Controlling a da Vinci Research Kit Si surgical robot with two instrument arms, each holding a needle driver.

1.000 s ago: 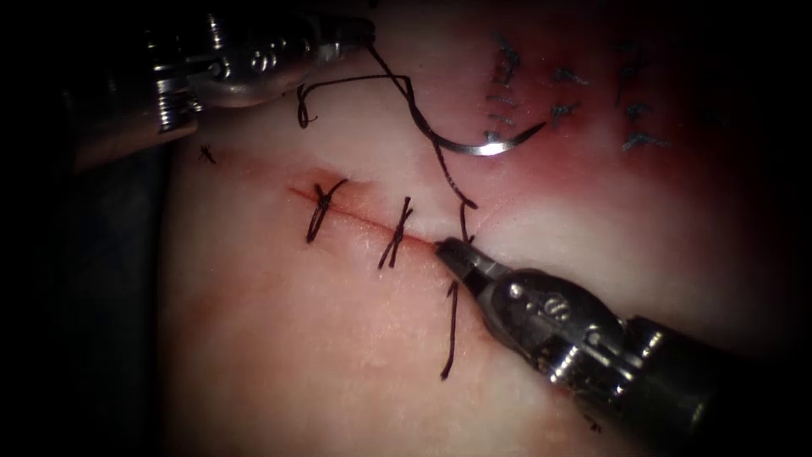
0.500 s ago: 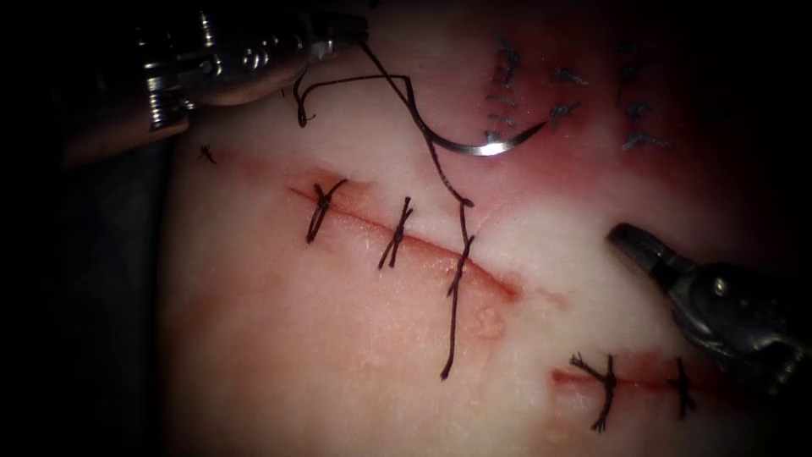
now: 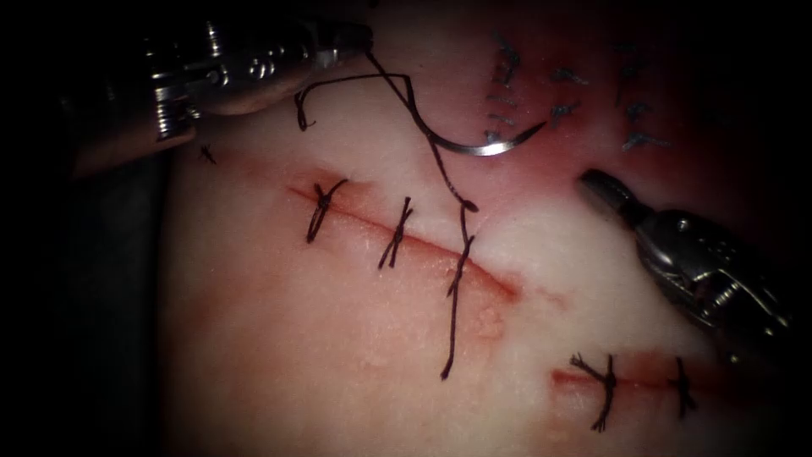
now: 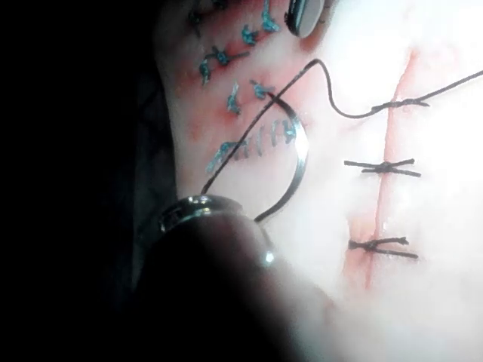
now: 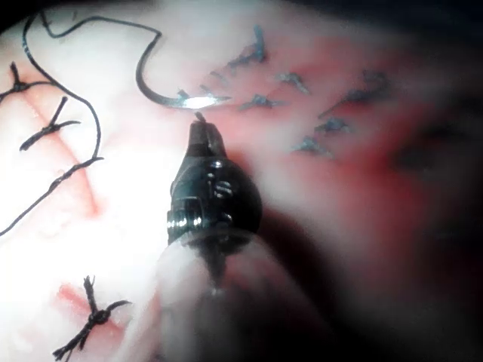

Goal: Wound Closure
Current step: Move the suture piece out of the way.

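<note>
Left tool's [image 3: 359,38] jaws pinch the thread [image 3: 423,127] at the upper left, right tool's [image 3: 592,182] jaws pressed together on a snippet of thread right of the cut [image 3: 406,241], needle [image 3: 486,145] lying loose on the tissue [image 3: 279,338] above the cut.

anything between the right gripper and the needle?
Nothing visible. The right gripper, jaws shut on a snippet of thread, sits right of the needle, which lies on the tissue with bare surface between them. The left gripper holds the thread.
</note>
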